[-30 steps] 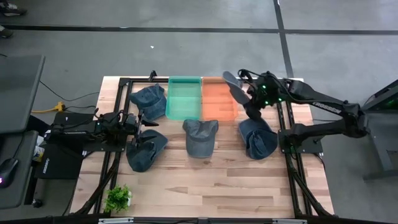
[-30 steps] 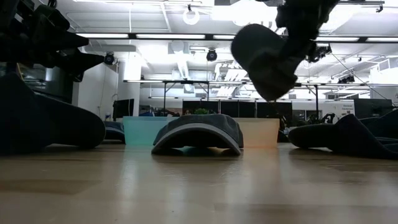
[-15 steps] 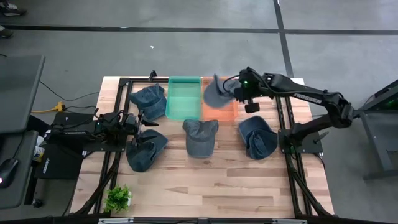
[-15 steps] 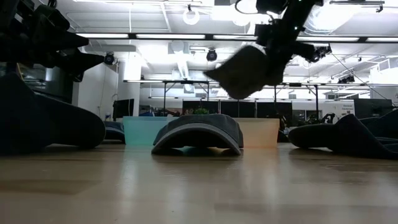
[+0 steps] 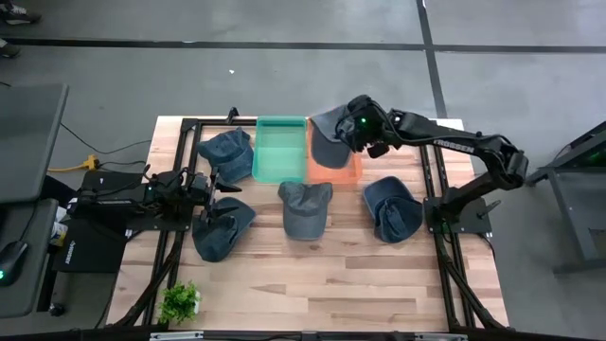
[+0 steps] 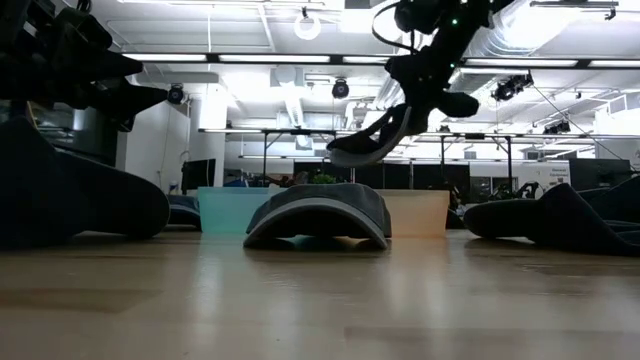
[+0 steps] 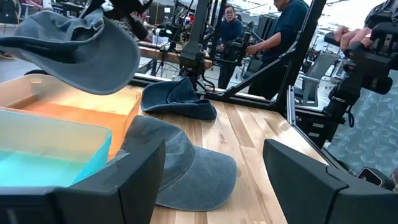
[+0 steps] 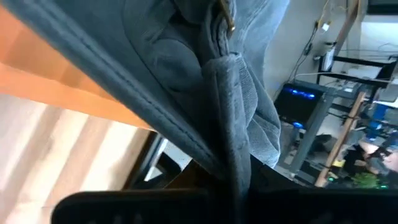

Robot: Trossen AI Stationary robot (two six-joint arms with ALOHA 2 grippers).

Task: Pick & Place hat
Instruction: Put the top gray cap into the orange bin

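Note:
My right gripper is shut on a blue-grey hat and holds it in the air over the orange bin, which stands next to the green bin. In the low view the hat lies nearly level below the gripper. Four more hats rest on the table: far left, near left, middle and right. At the table's left side my left gripper stands open, level, holding nothing. My right gripper pinches a gathered fold of the hat's cloth between its two fingers, close to the small metal buckle at the hat's rim. The fingers slant down from the table's right side. The hat is lifted clear, spread out nearly level above the orange bin.
A black metal frame runs along the table's sides. A small green plant stands at the near left corner. People work beyond the table in the left wrist view. Bare wood lies toward the near edge.
My right gripper has carried the hat toward the table's left, from beside the orange bin to above it, sinking a little and rolling its wrist. The hat, which hung down edge-on, now lies nearly level and spread out. The gripper stayed shut.

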